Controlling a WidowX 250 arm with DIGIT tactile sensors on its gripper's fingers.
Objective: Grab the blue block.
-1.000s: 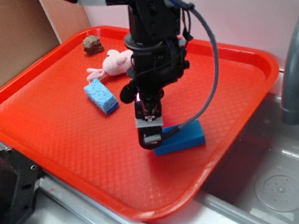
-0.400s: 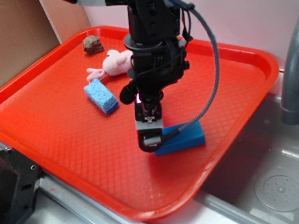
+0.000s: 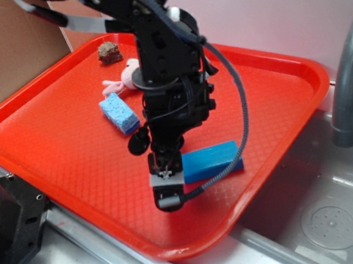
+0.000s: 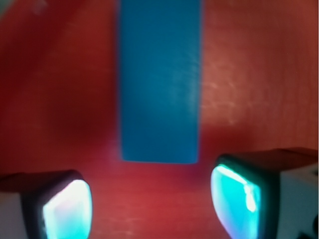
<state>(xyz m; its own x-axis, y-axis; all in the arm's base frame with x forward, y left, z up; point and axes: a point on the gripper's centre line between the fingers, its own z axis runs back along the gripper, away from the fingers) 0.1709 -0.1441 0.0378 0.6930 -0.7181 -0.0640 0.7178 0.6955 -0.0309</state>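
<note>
Hovering spread apart, the hand (image 4: 152, 201) sits just short of the blue block's (image 4: 159, 79) end.

My wrist view is soft and blurred throughout; my fingers (image 4: 67, 209) glow a washed-out cyan, and a dim shadow lies left of the blue block (image 4: 159, 79). The exterior view is bright, even and sharp, with pale glare along the tray (image 3: 297, 67) rim.

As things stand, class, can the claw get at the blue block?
Probably yes. The claw is open, with the blue block just ahead of its fingertips and only bare tray between them.
</note>
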